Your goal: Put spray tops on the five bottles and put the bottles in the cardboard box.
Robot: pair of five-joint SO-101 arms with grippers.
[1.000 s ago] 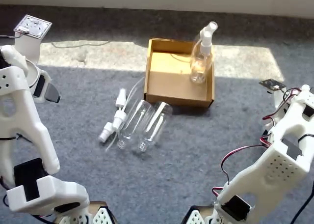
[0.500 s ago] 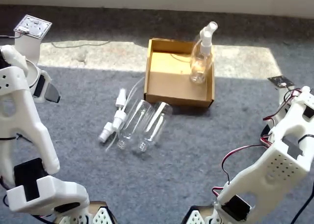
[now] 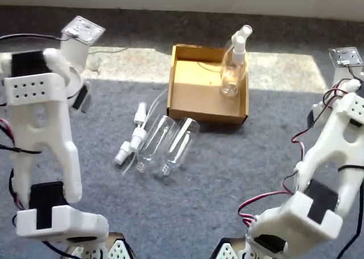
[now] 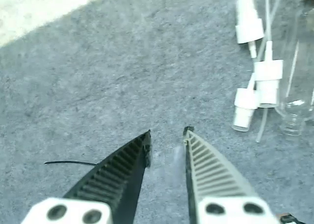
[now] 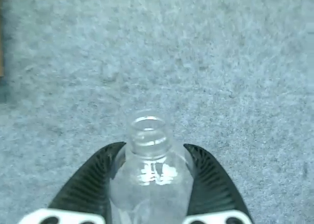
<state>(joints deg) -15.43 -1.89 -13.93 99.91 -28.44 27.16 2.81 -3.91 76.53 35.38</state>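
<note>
Around the cardboard box [image 3: 207, 117], the right arm rose.

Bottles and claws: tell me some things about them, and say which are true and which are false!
1. The capped bottle stands upright in the cardboard box. True.
2. The right claw is empty. False: it grips an open-necked bottle.
3. Two bare bottles lie on the carpet outside the box. True.
4. The left claw holds a spray top. False: it is open and empty, and the spray tops lie on the carpet.
</note>
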